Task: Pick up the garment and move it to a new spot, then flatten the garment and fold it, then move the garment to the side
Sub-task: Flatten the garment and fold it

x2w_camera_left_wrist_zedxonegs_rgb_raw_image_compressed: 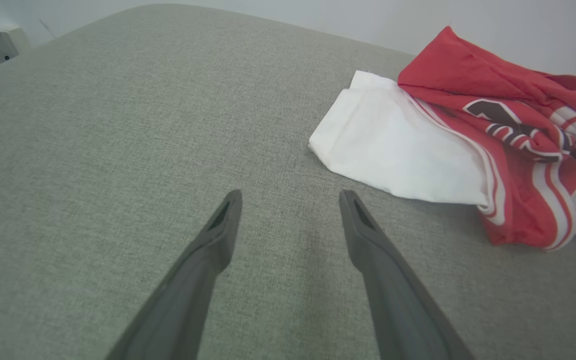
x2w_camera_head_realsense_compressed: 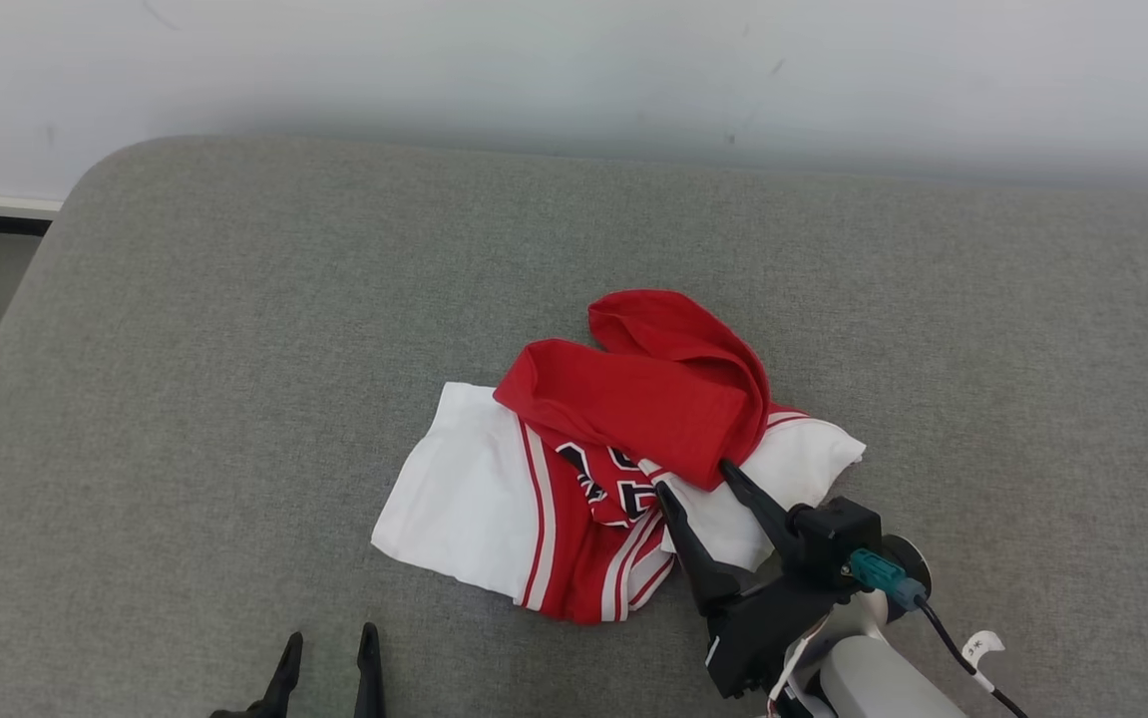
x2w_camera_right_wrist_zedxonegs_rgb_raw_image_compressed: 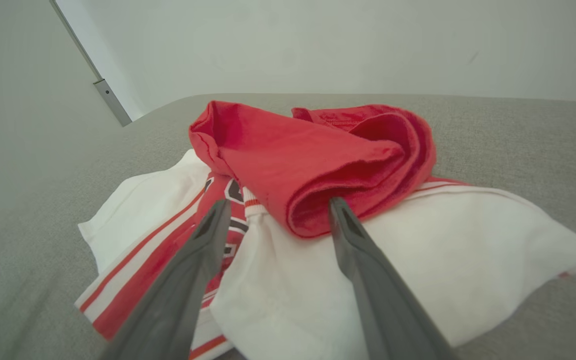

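I am at a big gray pad [x2w_camera_head_realsense_compressed: 234, 399] that runs out in front of me to the wall. The garment [x2w_camera_head_realsense_compressed: 494, 499] lies bunched up near the middle of it, a bit toward 3 o'clock. It is white and red with stripes. I think its long way runs from about 8 o'clock to 2 o'clock. A thick red fold [x2w_camera_head_realsense_compressed: 633, 399] lies on top, on the far side.

My right gripper [x2w_camera_head_realsense_compressed: 693, 476] is the near one. Its two fingers are spread wide apart and hold nothing. They point toward 11 o'clock, and their tips sit over the white cloth, right at the near edge of the red fold. I cannot tell if they touch the cloth yet.

My left gripper [x2w_camera_head_realsense_compressed: 330, 634] is down at 7 o'clock, over bare pad. Its fingers are wide apart too, and empty. From there the garment lies off at about 1 o'clock, well apart.

So I think the first grab belongs to my right arm: push on toward 11 o'clock, pinch the cloth, and lift.
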Available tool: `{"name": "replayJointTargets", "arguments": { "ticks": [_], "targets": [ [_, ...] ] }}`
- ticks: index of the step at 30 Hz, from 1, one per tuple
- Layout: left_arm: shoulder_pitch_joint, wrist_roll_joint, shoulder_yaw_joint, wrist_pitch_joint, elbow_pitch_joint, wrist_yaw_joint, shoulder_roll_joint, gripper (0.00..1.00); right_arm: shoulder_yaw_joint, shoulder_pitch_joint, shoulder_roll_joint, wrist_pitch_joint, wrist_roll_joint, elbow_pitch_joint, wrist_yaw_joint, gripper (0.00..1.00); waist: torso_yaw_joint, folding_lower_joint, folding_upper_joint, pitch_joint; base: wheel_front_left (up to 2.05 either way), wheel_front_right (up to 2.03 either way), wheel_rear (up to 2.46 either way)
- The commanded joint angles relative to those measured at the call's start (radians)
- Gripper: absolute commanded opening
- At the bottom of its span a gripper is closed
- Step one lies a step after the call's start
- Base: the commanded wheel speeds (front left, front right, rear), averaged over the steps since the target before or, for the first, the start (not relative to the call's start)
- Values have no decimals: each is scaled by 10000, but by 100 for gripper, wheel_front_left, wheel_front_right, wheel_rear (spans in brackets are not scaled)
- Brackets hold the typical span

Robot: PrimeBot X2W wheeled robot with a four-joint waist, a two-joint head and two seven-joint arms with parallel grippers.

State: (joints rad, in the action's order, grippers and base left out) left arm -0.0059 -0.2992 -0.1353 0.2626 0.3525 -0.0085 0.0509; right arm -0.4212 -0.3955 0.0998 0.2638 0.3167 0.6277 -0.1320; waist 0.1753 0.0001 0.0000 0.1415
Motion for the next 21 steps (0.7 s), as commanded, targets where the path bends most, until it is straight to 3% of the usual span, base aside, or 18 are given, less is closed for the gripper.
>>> {"name": "replayJointTargets", "arguments": {
  "ticks": [1, 3, 4, 5, 15, 21],
  "targets": [
    [-108, -40, 8, 30, -27, 23, -6, 100, -53, -150, 57, 0, 55, 12, 28, 81, 22, -1, 0, 21, 0, 0, 0],
    [-120, -54, 6, 30, -30, 29, -6, 100, -130, -247, 107, 0, 0, 91, 28, 45, 41, -1, 0, 41, 0, 0, 0],
    [-135, -66, -10, 30, -28, 32, -6, 100, -165, -310, 134, 0, -26, 146, 28, 18, 53, -1, 0, 51, 0, 0, 0],
    [-158, -72, -29, 30, -35, 37, -6, 100, -177, -381, 156, 0, -19, 154, 28, 0, 67, -1, 0, 63, 0, 0, 0],
    [-365, -176, -262, 30, -111, 34, -8, 100, -131, -1471, 555, 1, -406, 183, 28, 0, 497, -1, 0, 271, 0, 0, 0],
    [-613, -278, -607, 30, -204, 55, -8, 100, -591, -3373, 1062, 1, -814, 301, 28, 0, 1317, -1, 0, 547, 0, 0, 0]
  ]
}}
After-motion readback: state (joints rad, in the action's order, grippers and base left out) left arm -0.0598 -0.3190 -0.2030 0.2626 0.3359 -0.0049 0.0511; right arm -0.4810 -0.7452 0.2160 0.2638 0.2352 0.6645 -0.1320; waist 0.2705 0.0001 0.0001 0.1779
